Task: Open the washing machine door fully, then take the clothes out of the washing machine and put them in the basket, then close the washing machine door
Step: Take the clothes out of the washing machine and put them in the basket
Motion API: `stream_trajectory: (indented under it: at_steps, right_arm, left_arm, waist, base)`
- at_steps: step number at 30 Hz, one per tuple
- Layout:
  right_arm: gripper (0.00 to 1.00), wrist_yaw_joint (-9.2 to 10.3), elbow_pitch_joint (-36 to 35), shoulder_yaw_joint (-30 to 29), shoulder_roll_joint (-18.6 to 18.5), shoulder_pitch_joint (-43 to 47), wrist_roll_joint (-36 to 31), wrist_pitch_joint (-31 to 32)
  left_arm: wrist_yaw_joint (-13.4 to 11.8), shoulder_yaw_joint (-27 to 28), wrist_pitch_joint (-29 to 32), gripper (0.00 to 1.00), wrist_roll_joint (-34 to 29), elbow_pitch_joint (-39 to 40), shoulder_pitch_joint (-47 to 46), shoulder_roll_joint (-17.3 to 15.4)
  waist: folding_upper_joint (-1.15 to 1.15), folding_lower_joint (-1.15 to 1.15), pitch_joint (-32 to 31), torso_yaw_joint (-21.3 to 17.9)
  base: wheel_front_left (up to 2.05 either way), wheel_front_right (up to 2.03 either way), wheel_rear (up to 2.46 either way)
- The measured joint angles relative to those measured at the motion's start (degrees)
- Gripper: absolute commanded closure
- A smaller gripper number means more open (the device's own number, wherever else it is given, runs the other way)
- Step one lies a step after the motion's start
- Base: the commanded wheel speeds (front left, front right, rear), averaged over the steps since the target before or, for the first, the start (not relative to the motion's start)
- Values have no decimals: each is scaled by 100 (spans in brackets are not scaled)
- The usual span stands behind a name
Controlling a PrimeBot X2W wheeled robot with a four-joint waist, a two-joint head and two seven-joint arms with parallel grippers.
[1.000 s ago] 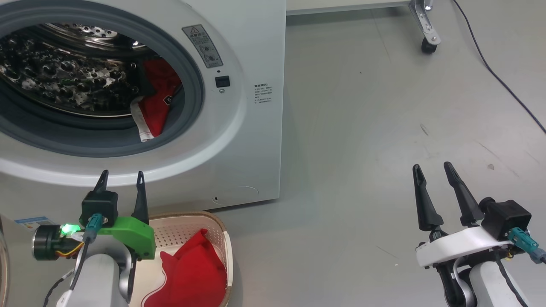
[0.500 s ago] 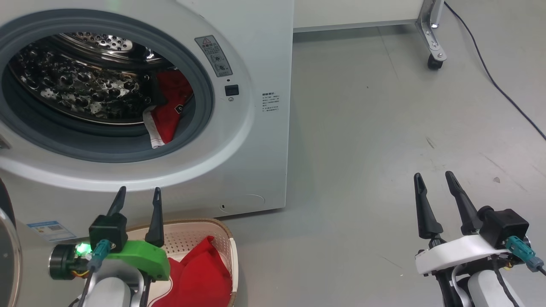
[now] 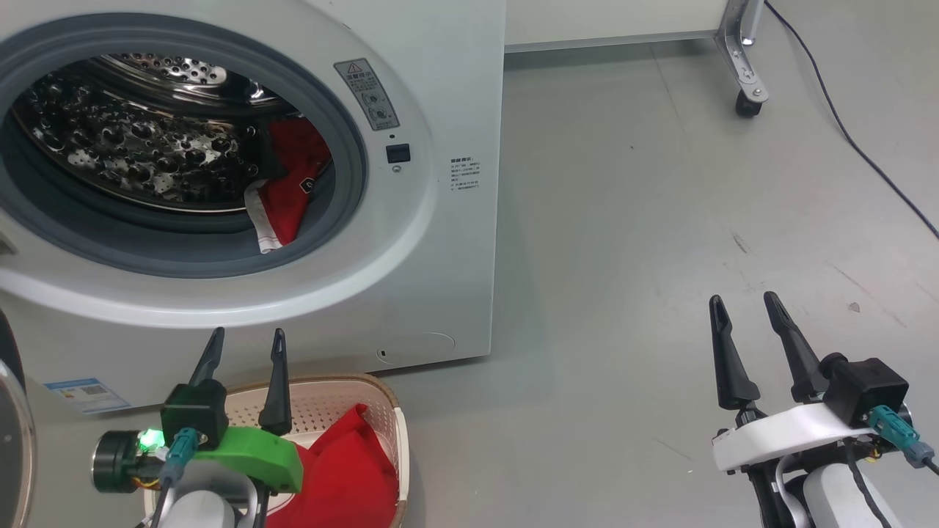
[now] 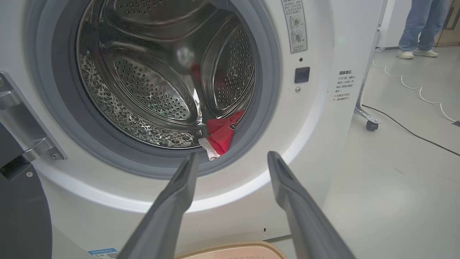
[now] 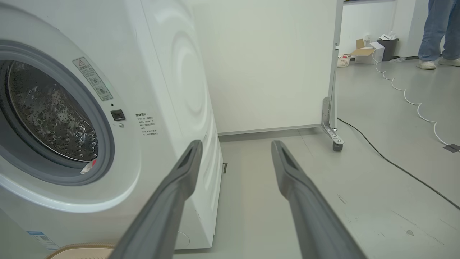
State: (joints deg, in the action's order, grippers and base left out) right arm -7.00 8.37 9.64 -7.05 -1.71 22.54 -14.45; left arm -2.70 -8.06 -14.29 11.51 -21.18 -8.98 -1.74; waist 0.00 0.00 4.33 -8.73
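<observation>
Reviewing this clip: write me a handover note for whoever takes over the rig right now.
Left tool: open, empty, above the basket in front of the washing machine.
Right tool: open, empty, over the floor to the machine's right.
Door: swung open on the left.
Done: door opened; one red garment lies in the basket.
Left: second red garment lies at the drum mouth against the grey seal; move it to the basket, then close the door.

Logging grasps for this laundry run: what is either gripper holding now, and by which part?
Nothing is held. The left gripper stands open by the basket; the right gripper stands open above the floor.
</observation>
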Motion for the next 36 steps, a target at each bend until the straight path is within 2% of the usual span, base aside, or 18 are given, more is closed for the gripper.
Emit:
stream_trajectory:
  at_steps: [26,36]
  right_arm:
    - [0,0,-32,15,1,3,0,0]
    - [0,0,-130,210,4,2,0,0]
  left_arm:
    - [-164,-177,0,0,-19,377,225,-15]
    - [-233,-130,0,0,-49,559,248,-18]
  waist:
    - [0,0,74,-44]
    - [0,0,374,-146]
  base:
    - [0,0,0]
    - [0,0,0]
